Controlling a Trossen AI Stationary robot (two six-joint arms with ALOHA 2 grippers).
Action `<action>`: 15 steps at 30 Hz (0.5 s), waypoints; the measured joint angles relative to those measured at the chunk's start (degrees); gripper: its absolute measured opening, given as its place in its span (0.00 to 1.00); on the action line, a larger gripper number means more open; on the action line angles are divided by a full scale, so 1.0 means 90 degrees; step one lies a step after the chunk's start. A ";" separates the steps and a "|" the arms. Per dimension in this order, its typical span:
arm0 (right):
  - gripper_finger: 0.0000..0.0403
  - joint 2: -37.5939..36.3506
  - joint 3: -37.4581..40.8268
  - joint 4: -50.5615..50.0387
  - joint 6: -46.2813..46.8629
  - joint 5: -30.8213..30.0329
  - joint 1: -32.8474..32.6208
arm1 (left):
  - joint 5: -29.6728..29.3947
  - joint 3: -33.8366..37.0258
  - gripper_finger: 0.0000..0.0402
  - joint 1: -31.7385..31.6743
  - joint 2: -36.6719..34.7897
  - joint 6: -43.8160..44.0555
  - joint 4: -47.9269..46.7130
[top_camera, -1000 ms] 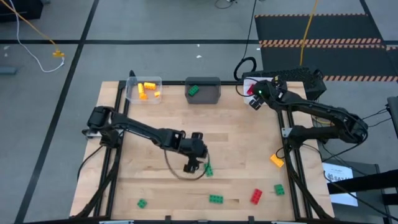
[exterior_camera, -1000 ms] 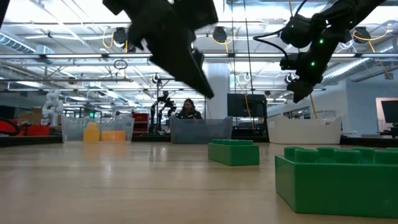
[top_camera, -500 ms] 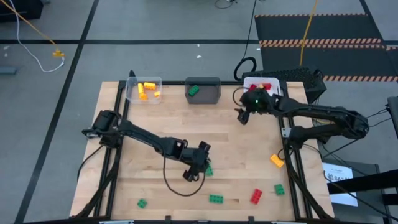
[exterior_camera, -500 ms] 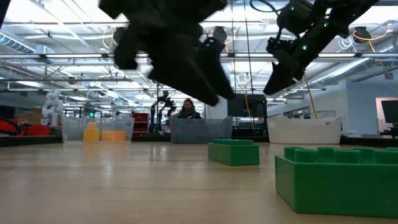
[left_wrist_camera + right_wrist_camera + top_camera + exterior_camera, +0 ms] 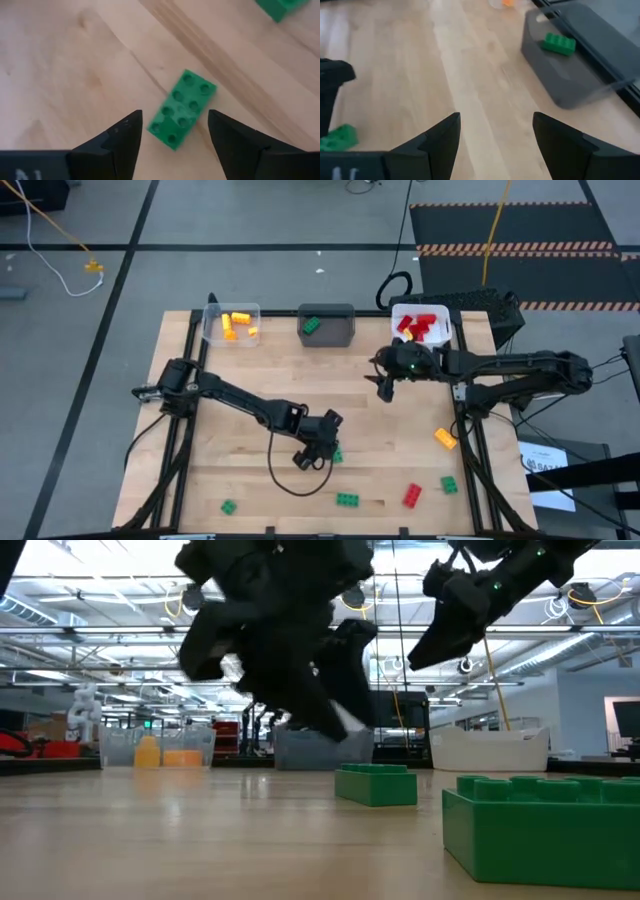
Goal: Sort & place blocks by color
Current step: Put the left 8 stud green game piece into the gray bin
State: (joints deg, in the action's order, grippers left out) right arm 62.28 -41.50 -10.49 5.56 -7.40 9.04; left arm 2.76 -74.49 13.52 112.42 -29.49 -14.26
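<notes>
My left gripper [image 5: 322,448] [image 5: 175,116] is open and hangs low over the table's middle. A green studded block [image 5: 183,110] [image 5: 336,452] lies flat on the wood between its fingers, and neither finger touches it. My right gripper [image 5: 384,383] [image 5: 496,119] is open and empty, above the table near the white bin. Loose on the near part of the table are green blocks [image 5: 228,506] [image 5: 347,500] [image 5: 449,484], a red block [image 5: 412,496] and an orange block [image 5: 445,438].
Three bins stand along the far edge: a clear bin [image 5: 213,332] with yellow blocks, a dark grey bin [image 5: 340,332] with one green block [image 5: 559,43], and a white bin [image 5: 396,312] with red blocks. The low view shows two green blocks [image 5: 376,784] [image 5: 545,825] close by. A cable loops below the left wrist.
My right gripper has left the white bin and moved toward the table's middle and near side, so the red blocks in the bin now show. My left gripper has sunk lower over the green block and shifted slightly right.
</notes>
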 joint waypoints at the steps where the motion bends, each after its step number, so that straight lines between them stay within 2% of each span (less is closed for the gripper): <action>1: 0.60 0.0000 0.0000 0.0057 0.0000 -0.0002 -0.0063 | -0.0002 -0.0110 0.55 -0.0007 0.0052 -0.0029 -0.0034; 3: 0.60 0.0000 0.0000 0.0182 0.0002 -0.0001 -0.0159 | -0.0014 -0.0408 0.53 -0.0013 0.0227 -0.0119 -0.0040; 10: 0.60 0.0000 0.0000 0.0209 -0.0015 -0.0003 -0.0441 | -0.0121 -0.1449 0.51 -0.0018 0.1030 -0.0175 -0.1463; 15: 0.60 0.0000 0.0002 0.0145 -0.0022 -0.0004 -0.0596 | -0.0019 -0.1720 0.51 -0.0091 0.1098 -0.0200 -0.1933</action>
State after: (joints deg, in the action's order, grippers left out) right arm 62.28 -41.47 -9.19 5.37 -7.43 3.68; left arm 2.59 -89.97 12.70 122.30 -31.29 -31.66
